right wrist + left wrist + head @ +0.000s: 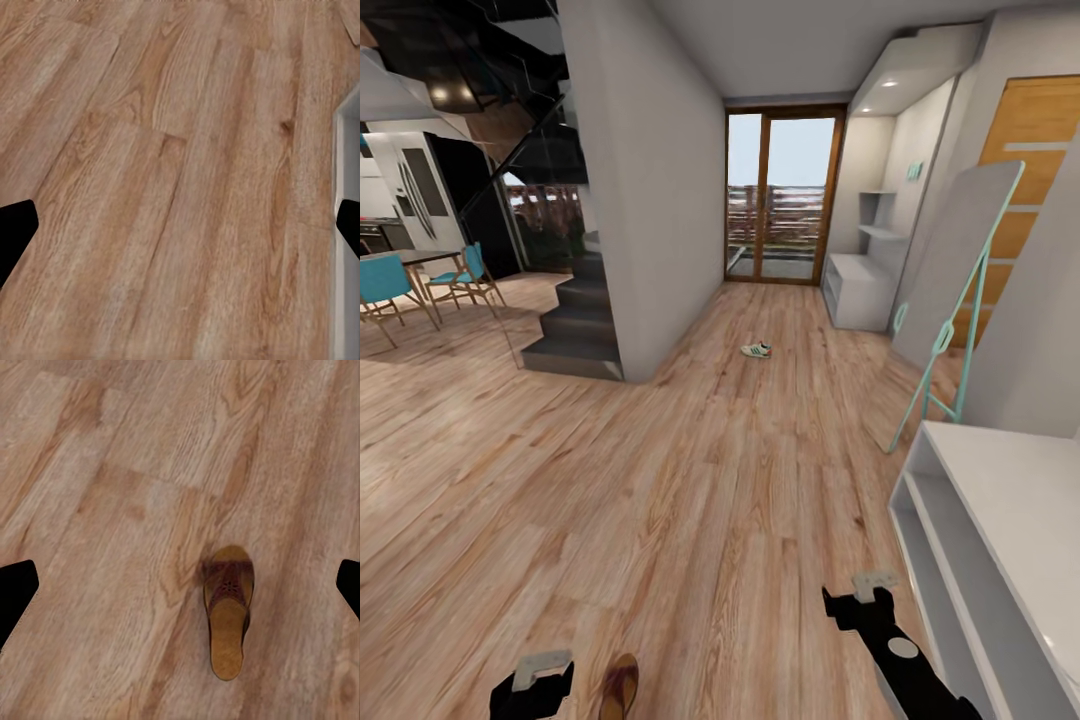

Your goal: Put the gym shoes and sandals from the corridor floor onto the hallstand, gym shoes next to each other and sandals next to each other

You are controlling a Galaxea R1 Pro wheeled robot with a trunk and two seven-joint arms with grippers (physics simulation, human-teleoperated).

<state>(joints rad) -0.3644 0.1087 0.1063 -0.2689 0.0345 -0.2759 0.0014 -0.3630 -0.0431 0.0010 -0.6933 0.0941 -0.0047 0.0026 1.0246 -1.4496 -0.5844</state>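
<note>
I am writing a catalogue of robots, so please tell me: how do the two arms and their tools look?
Both arms are matte black. The right arm carries a round pale grey disc marking. The left tool and right tool each end in a light grey block. In the wrist views their fingers appear as plain black tips. No cables are visible.

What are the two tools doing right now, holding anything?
Left tool: open, empty, above the floor near a sandal.
Right tool: open, empty, above bare wood floor.
</note>
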